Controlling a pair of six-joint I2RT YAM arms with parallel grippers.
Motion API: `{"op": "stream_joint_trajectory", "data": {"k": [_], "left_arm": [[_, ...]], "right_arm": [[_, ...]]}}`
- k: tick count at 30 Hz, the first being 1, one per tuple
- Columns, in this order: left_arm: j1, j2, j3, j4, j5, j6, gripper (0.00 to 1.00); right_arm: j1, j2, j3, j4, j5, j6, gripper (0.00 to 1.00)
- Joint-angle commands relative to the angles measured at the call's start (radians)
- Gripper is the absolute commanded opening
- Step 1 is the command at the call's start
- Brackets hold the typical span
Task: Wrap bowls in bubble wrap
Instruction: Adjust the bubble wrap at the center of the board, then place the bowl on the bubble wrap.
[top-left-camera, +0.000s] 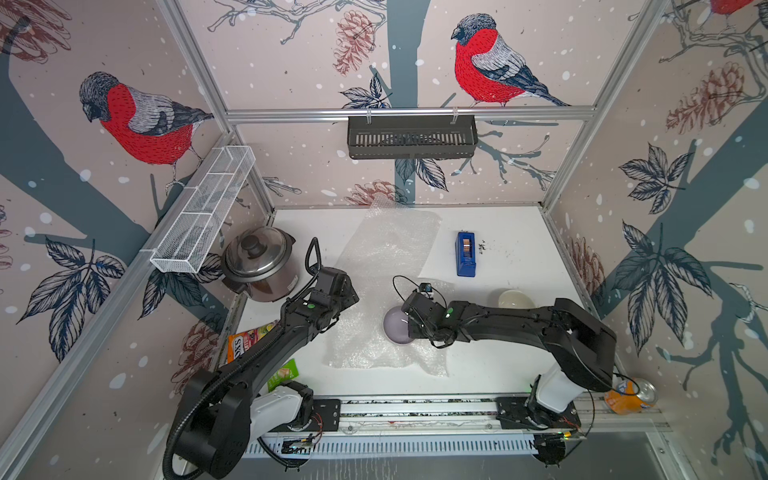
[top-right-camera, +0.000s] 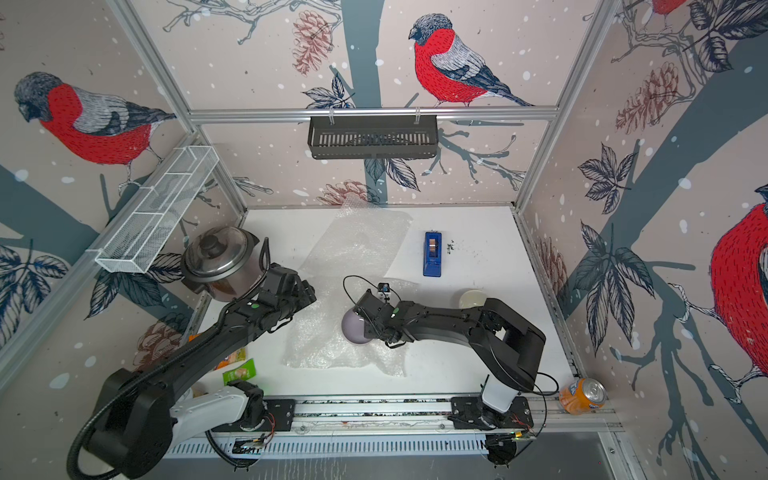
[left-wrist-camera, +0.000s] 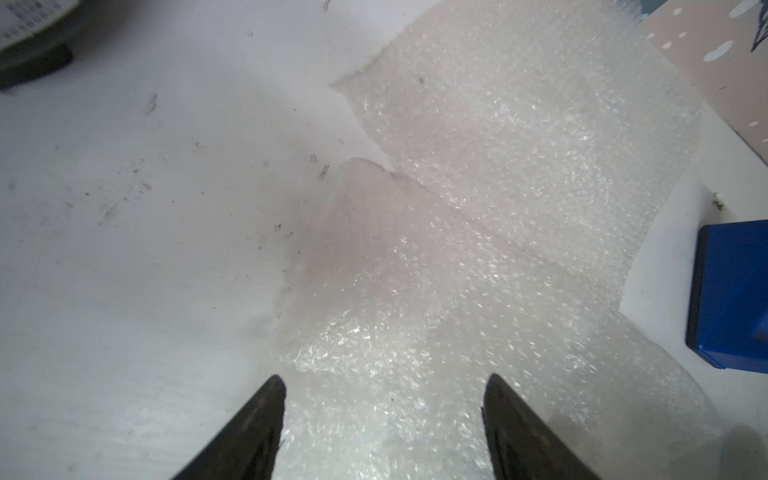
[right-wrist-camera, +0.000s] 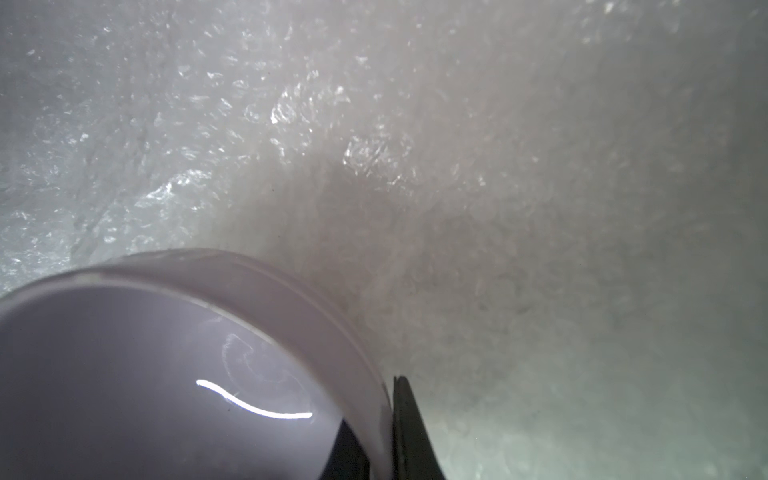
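Both top views look down from high at the front, whole tabletop (top-left-camera: 490, 365) in shot. Wrist cams sit super close: left over wrap (left-wrist-camera: 498, 208), right nearly on the bowl (right-wrist-camera: 124, 374), wrap behind it.

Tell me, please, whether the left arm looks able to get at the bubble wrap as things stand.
Probably yes: the left arm's fingers stand open over the bubble wrap at its edge, with nothing between them and the sheet.

The bubble wrap (top-left-camera: 386, 249) is whitish and translucent, dotted with small bubbles. The lilac bowl (top-left-camera: 395, 329) and cream-white bowl (top-left-camera: 512, 298) are both plain. The tape dispenser (top-left-camera: 465, 254) is blue, the can (top-left-camera: 625, 401) orange.
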Motion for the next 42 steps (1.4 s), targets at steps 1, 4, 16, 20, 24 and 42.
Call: {"op": "stream_joint_trajectory", "data": {"k": [1, 4, 16, 20, 24, 42], "left_arm": [[0.005, 0.03, -0.012, 0.036, 0.012, -0.022, 0.74], [0.025, 0.015, -0.05, 0.068, 0.026, -0.049, 0.76], [0.061, 0.105, 0.032, 0.123, 0.161, -0.067, 0.69], [0.061, 0.102, 0.031, 0.106, 0.208, -0.051, 0.64], [0.056, 0.082, -0.007, 0.112, 0.247, -0.041, 0.62], [-0.013, 0.029, -0.012, 0.122, 0.302, 0.008, 0.6]], "right_arm": [[-0.012, -0.011, 0.084, -0.269, 0.092, -0.007, 0.01], [-0.022, -0.039, 0.177, -0.346, 0.125, -0.027, 0.01], [-0.031, 0.064, 0.229, -0.254, -0.035, -0.082, 0.01], [-0.07, 0.093, 0.232, -0.217, -0.052, -0.102, 0.01], [-0.078, 0.081, 0.252, -0.228, -0.052, -0.119, 0.01], [-0.082, 0.1, 0.281, -0.273, -0.01, -0.126, 1.0]]}}
